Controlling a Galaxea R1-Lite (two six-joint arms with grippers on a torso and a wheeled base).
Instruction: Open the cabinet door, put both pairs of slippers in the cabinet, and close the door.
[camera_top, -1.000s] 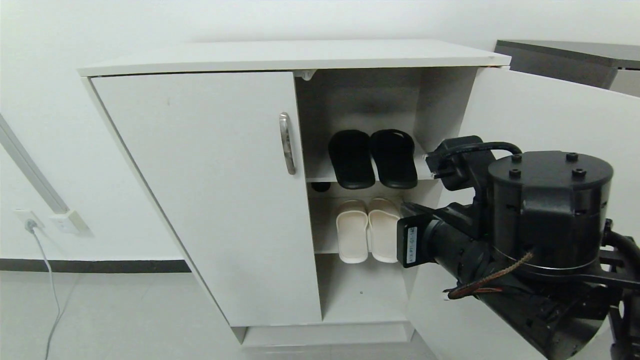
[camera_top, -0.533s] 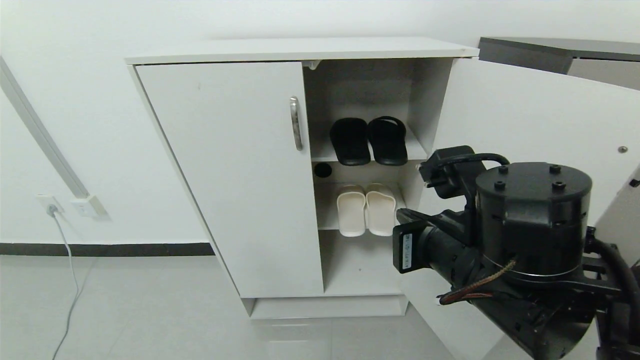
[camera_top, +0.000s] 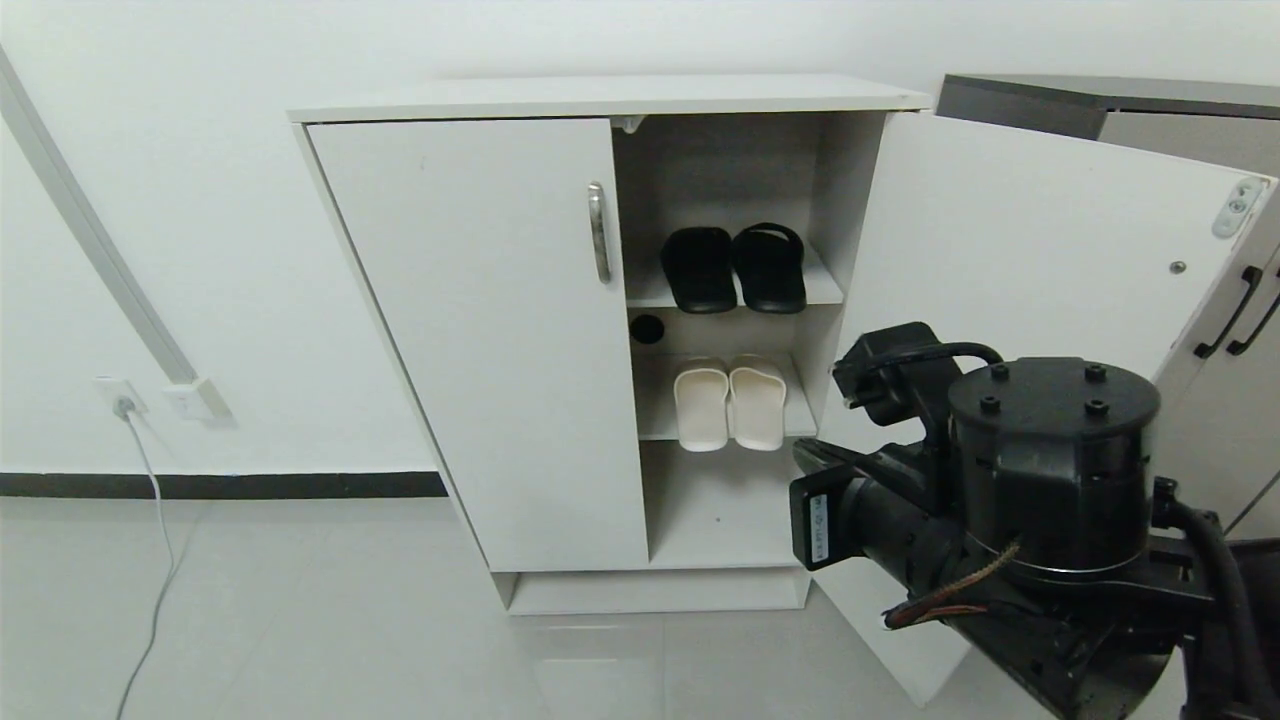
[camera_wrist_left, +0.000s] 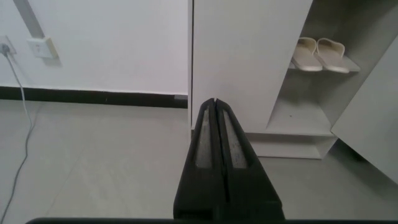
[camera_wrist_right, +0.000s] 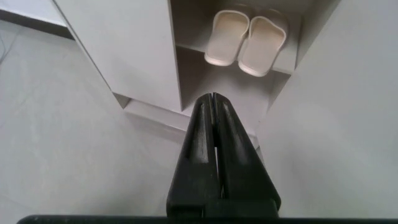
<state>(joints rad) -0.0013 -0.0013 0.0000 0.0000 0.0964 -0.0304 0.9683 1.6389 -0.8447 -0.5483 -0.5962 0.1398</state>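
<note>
The open door (camera_top: 1010, 280) is found just beside the right gripper (camera_wrist_right: 213, 99), closed on nothing like the farther left gripper (camera_wrist_left: 214, 102).

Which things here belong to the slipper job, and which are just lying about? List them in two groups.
Job in hand:
- cabinet
- its open right door
- black slippers, on the upper shelf
- white slippers, on the shelf below
- left tool and right tool, both shut and empty

Lying about:
- wall socket with its cable
- grey cabinet to the right
</note>
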